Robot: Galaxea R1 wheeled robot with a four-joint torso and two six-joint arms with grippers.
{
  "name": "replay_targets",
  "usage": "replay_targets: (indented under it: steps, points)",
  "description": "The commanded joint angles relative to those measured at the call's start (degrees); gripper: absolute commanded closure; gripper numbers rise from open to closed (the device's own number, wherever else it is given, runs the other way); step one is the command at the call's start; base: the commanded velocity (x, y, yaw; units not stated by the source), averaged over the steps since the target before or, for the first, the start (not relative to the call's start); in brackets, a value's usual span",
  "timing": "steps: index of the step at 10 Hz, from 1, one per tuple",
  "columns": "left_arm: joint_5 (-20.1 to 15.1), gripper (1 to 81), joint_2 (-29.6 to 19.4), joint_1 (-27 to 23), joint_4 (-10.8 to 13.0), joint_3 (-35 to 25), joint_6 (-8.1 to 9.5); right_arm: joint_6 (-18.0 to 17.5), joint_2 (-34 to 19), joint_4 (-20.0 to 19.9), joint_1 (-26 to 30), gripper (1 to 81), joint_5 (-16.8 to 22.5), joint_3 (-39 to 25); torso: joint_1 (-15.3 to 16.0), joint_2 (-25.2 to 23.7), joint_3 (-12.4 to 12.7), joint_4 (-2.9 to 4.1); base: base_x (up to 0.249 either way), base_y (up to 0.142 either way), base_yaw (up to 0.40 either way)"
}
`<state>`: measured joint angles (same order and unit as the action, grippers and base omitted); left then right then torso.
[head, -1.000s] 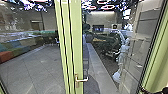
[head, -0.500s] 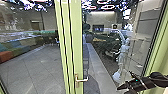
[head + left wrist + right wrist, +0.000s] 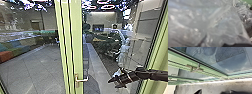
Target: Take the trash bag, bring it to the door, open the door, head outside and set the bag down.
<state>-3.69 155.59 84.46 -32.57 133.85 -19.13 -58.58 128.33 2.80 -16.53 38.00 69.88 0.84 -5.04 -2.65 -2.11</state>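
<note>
Right gripper raised near the green-framed door; trash bag close at the left wrist

In the head view, a glass door with a pale green frame [image 3: 73, 45] stands ahead, dark lines running down its upright. Low on that upright sits a metal lever handle [image 3: 82, 80]. The robot's right arm [image 3: 148, 75], dark and jointed, comes in from the right, and its black right gripper [image 3: 112, 84] points toward the handle, with a visible gap between them. The arm passes in front of the glass and the light green upright [image 3: 157, 50] at the far right.

The right wrist view shows the right gripper [image 3: 215, 91] with its dark, pointed fingers [image 3: 199, 91] spread apart and nothing between them. The lever handle and frame lie beyond them, along with grey flooring.

The task's thing, a translucent, wrinkled plastic trash bag [image 3: 196, 21], is right up close at the left wrist camera, with shiny, crinkled silver strands [image 3: 246, 16] beside it. Whether the left gripper is clamped on the bag, I cannot tell.

Through or mirrored in the glass are grey floor tiles [image 3: 37, 72], a row of low orange, green and blue seats [image 3: 16, 48], a dark screen [image 3: 98, 28] and ring-shaped ceiling lights [image 3: 107, 7]. Whether the door is fully closed, I cannot tell.
</note>
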Motion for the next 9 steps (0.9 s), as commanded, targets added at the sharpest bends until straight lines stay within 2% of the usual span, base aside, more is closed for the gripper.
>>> replay_targets:
  steps: [1,5,9]
  points:
    - [-4.7,81.1,-0.3,-3.3,-1.3,-1.3,0.32,-1.9,6.7,-1.3,8.9,1.0,0.7,8.3,0.0,0.0,0.0,0.0,0.0,0.0,0.0]
    - [-4.6,81.1,0.0,-3.3,-1.3,-1.2,0.32,-6.5,17.1,-1.4,11.2,1.0,1.0,16.2,0.0,0.0,0.0,0.0,0.0,0.0,0.0]
    - [-4.6,81.1,0.9,-3.3,-1.4,-1.0,0.41,-6.6,25.3,-2.2,11.6,1.0,1.8,25.9,0.1,0.0,0.0,0.0,0.0,0.0,0.0]
